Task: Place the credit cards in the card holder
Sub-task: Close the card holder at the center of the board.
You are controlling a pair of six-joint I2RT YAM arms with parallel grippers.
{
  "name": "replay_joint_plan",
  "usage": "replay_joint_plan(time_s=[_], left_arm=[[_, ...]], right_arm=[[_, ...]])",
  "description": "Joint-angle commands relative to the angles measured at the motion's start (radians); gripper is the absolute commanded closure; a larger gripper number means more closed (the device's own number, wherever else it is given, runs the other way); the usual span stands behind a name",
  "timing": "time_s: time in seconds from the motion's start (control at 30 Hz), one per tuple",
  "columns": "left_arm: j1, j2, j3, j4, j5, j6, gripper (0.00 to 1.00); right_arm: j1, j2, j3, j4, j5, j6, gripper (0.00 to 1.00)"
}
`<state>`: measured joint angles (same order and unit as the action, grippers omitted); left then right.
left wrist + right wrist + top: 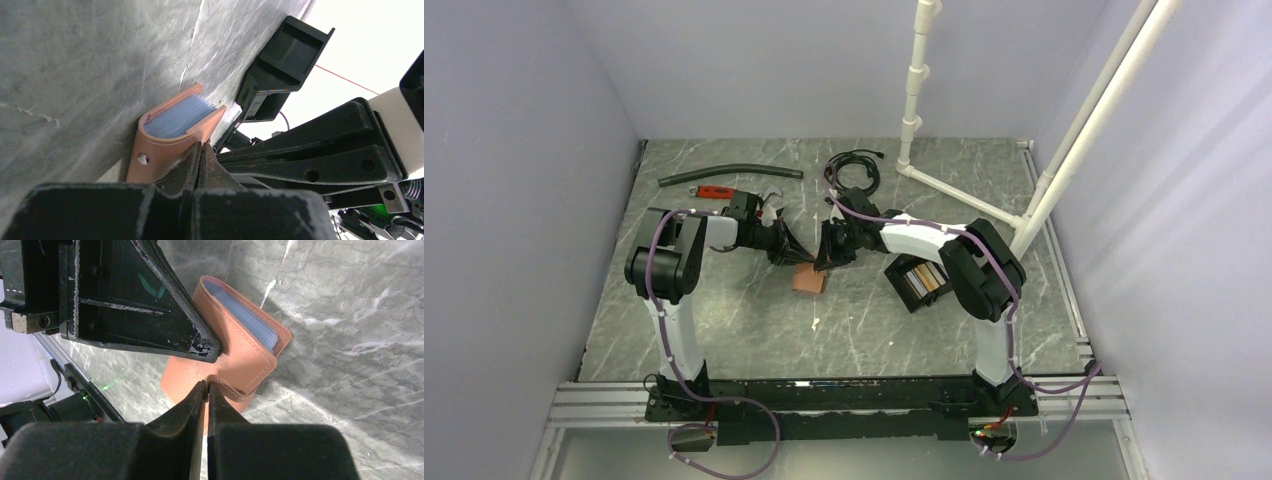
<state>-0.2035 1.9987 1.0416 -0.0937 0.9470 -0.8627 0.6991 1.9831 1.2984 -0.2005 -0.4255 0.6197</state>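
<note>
A tan leather wallet lies mid-table between both grippers, a bluish stack showing in its open side. My left gripper is shut, and its tips press on the wallet's cover. My right gripper is shut on the wallet's flap at the near edge. The black box sits to the right under the right arm, with gold and pale credit cards standing in it. The box also shows in the left wrist view, beyond the wallet.
A black hose, a red-handled tool and a coiled black cable lie at the back. A white pipe frame rises at the back right. A small white scrap lies in front of the wallet.
</note>
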Motion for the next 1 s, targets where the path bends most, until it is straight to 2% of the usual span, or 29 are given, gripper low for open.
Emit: replay_joint_plan(time_s=[0.0,0.1,0.23,0.4,0.5,0.63,0.73,0.8,0.97], left_arm=[[-0.011,0.015,-0.014,0.000,-0.036,0.008,1.00],[-0.013,0.015,-0.016,0.001,-0.037,0.008,1.00],[-0.014,0.017,-0.017,0.003,-0.037,0.005,1.00],[-0.014,-0.009,-0.014,-0.016,-0.055,0.018,1.00],[-0.005,-0.092,0.026,-0.110,-0.104,0.088,0.90],[0.025,-0.241,0.041,-0.221,-0.189,0.157,0.71],[0.040,-0.322,0.024,-0.264,-0.222,0.171,0.61],[0.041,-0.353,-0.001,-0.285,-0.262,0.187,0.57],[0.039,-0.344,-0.088,-0.248,-0.272,0.218,0.59]], right_arm=[[0.004,0.015,0.018,0.050,-0.035,-0.004,0.95],[0.004,0.023,0.024,0.047,-0.042,0.002,1.00],[-0.001,0.026,0.012,0.074,-0.055,0.041,1.00],[-0.023,0.035,-0.059,0.194,-0.123,0.154,1.00],[-0.040,0.040,-0.090,0.249,-0.135,0.175,1.00],[-0.055,0.038,-0.101,0.230,-0.111,0.150,1.00],[-0.059,0.047,-0.096,0.218,-0.116,0.131,1.00],[-0.061,0.051,-0.099,0.221,-0.116,0.126,1.00],[-0.064,0.054,-0.096,0.229,-0.138,0.120,1.00]])
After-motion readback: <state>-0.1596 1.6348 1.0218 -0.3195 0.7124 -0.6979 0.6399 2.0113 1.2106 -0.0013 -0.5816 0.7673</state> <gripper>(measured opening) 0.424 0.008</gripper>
